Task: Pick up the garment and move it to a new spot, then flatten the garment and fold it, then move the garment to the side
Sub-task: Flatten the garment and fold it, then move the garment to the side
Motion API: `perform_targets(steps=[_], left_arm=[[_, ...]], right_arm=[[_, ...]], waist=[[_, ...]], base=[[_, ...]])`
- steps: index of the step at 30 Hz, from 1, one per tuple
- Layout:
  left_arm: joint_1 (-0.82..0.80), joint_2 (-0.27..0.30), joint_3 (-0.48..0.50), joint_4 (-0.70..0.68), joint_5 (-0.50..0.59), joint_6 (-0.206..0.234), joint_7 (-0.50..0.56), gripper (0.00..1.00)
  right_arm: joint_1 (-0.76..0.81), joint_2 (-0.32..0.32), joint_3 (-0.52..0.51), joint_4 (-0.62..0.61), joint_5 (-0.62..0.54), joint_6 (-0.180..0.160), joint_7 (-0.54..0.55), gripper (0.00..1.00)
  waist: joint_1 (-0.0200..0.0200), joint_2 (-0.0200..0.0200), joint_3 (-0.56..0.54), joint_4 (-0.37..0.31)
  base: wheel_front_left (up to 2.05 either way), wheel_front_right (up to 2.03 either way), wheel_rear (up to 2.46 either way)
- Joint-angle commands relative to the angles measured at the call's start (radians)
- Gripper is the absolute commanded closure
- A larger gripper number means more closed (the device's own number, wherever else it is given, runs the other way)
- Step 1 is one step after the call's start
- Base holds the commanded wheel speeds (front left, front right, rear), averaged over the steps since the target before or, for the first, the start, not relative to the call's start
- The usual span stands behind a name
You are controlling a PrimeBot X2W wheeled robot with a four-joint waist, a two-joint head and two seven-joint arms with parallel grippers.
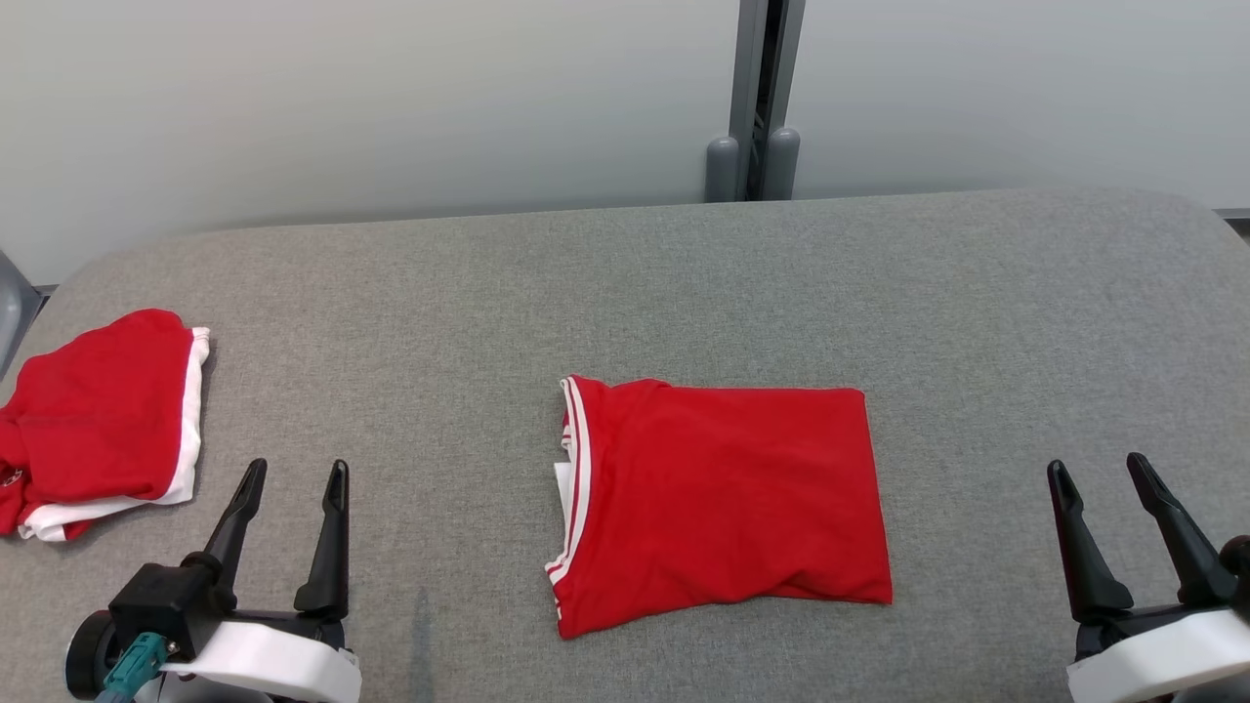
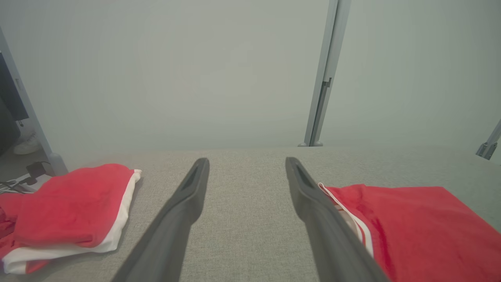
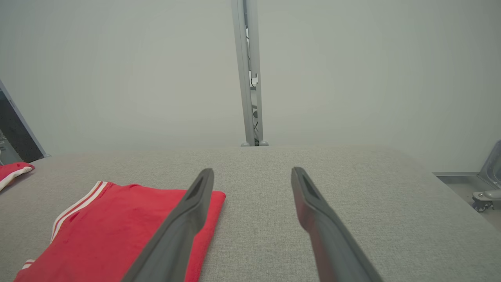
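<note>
My left gripper (image 1: 298,469) is wide open. Its two dark fingers stand far apart and hold nothing. My right gripper (image 1: 1097,465) is wide open too, and there is nothing between its fingers.

The red garment (image 1: 723,498) lies in the middle of the gray surface (image 1: 684,283), between my two grippers. It is folded into a flat, almost square shape. White stripes run down its left edge, the side nearer my left gripper. It lies apart from both grippers, and neither one touches it. In the left wrist view it lies to the right of my fingers, and the right finger hides a bit of the striped edge. In the right wrist view it lies to the left, and the left finger hides part of one corner.

A second red garment (image 1: 98,410) with a white band lies at the far left of the surface, near the edge. It is just past my left gripper and well apart from the folded one.

Behind the surface is a pale wall with a gray post (image 1: 767,98).
</note>
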Motion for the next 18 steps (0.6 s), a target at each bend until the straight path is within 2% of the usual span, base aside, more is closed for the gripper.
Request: perform_targets(steps=[1,18], left_arm=[[0.004,0.006,0.000,-0.004,-0.004,0.007,0.002,0.00],[0.002,0.018,-0.009,-0.009,-0.017,0.017,0.006,0.00]], right_arm=[[0.005,0.000,-0.004,-0.007,-0.011,0.000,0.003,0.00],[0.011,0.015,-0.007,-0.008,-0.007,0.000,0.004,0.00]], waist=[[0.0000,-0.0001,-0.002,0.000],[0.0000,-0.0001,-0.006,0.002]], base=[[0.00,0.00,0.00],[0.00,0.00,0.00]])
